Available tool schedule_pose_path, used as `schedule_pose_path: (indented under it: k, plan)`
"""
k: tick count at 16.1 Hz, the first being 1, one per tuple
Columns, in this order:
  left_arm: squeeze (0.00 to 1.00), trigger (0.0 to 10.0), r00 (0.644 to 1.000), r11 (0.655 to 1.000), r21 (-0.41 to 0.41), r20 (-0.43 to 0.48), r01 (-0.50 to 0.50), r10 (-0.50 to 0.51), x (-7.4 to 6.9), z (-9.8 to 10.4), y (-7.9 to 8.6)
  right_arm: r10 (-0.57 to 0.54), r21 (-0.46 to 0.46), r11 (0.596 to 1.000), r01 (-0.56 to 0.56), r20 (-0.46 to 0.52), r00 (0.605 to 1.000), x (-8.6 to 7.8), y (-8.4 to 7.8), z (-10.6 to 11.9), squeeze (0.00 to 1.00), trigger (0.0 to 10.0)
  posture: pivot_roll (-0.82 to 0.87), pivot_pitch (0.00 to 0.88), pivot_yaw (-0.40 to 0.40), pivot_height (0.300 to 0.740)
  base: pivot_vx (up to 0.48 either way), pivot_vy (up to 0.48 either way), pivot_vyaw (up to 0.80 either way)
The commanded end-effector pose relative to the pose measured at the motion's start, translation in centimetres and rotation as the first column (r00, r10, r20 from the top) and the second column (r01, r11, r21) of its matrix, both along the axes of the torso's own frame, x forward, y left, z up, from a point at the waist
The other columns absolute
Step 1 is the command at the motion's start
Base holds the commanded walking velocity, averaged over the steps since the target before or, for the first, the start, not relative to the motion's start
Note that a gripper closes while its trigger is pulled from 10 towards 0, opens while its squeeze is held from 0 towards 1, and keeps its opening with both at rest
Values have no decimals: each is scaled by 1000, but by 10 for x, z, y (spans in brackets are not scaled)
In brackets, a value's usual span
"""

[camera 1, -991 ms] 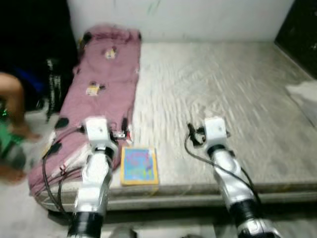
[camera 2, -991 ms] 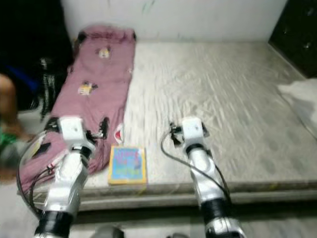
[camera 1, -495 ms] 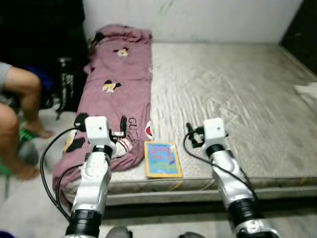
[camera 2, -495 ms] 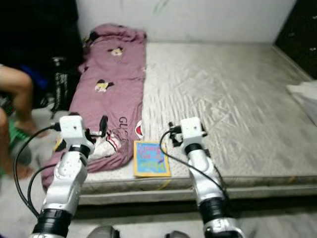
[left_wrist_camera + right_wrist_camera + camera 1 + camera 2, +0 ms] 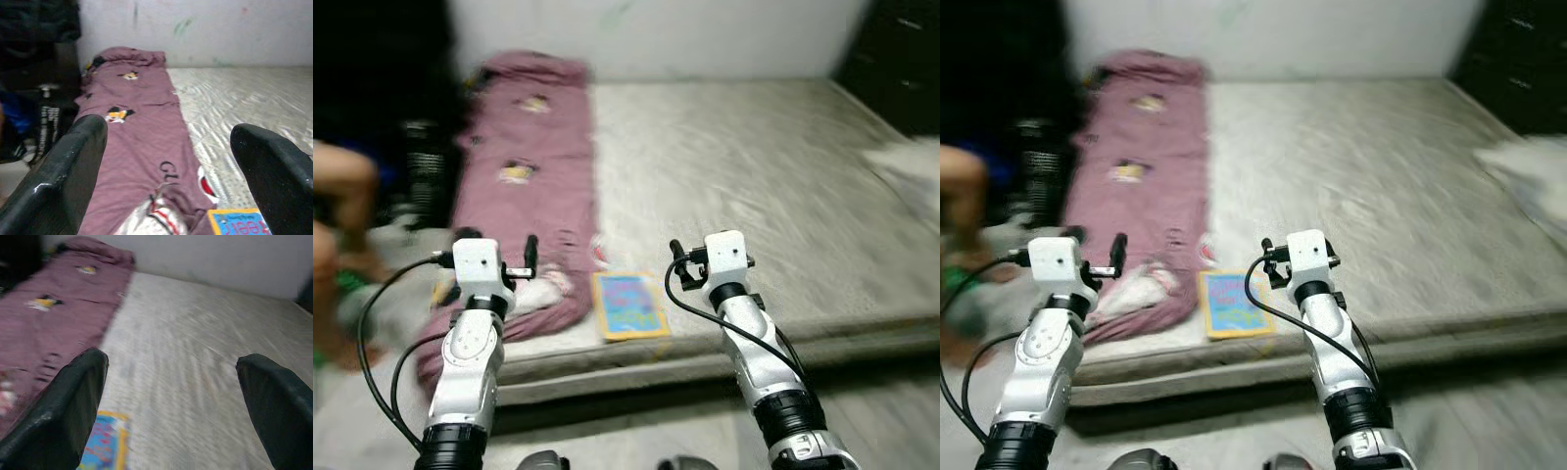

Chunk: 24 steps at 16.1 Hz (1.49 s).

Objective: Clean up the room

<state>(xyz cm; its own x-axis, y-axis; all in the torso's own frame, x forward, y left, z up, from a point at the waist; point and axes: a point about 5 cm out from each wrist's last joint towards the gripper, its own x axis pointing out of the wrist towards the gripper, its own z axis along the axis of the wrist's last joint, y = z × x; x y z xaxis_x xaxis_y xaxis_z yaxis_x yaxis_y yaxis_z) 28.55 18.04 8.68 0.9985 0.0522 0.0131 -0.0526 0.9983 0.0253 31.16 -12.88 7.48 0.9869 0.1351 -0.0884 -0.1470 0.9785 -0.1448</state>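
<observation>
Mattress (image 5: 773, 186), pale grey w/ quilted cover, lies low on the floor and runs back to a white wall (image 5: 705, 34); head views are blurred. Mauve blanket (image 5: 524, 171) w/ small cartoon prints is stretched along the mattress's left side, front end bunched up near the edge where some white-and-red cloth (image 5: 156, 218) pokes out. Person's bare legs (image 5: 342, 196) show at far left, off the mattress, beside a dark bag (image 5: 423, 166). White bundle (image 5: 911, 166), maybe bedding, sits at the far right edge, too blurred to tell. Colourful book (image 5: 628, 305) w/ yellow border and blue cover lies flat near the front edge of the mattress, just beside the blanket's bunched end, between the two arms. Left gripper (image 5: 168, 171) hangs over the blanket's front end, fingers (image 5: 63, 171) spread wide, nothing held; book corner shows just past them. Right gripper (image 5: 171, 406) hangs above the bare mattress right of the book, fingers (image 5: 68, 401) also wide apart, holding nothing.
</observation>
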Motion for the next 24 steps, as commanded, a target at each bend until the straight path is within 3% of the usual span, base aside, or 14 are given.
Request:
schedule_pose_path:
  k: [1,3,10,12,15,24]
  plan:
    - [0,10000,1000,1000,15,2,-10,10,4,3,-1,-4,2,1000,4,9,1000,2,-3,4,0,10000,42,0,-17,740,0,0,-406]
    - [0,10000,1000,995,97,0,-2,2,4,3,-1,-1,-1,1000,1,8,1000,3,-3,4,0,10000,41,0,-19,740,0,0,0]
    - [0,10000,1000,997,80,11,20,-21,3,4,-7,10,4,1000,-10,18,1000,2,-1,6,0,10000,45,0,-15,740,0,0,0]
    - [0,10000,1000,999,47,-8,-15,16,1,0,-1,9,4,1000,-9,24,1000,0,-1,5,0,10000,47,0,-15,740,0,0,0]
    - [0,10000,999,998,63,-38,-23,26,-4,-8,8,30,12,999,-31,46,999,-2,2,8,0,10000,48,0,-10,740,0,0,0]
    - [0,10000,999,996,74,-16,-42,44,-9,0,12,95,36,995,-98,64,993,-8,10,16,0,10000,53,3,-15,740,0,0,0]
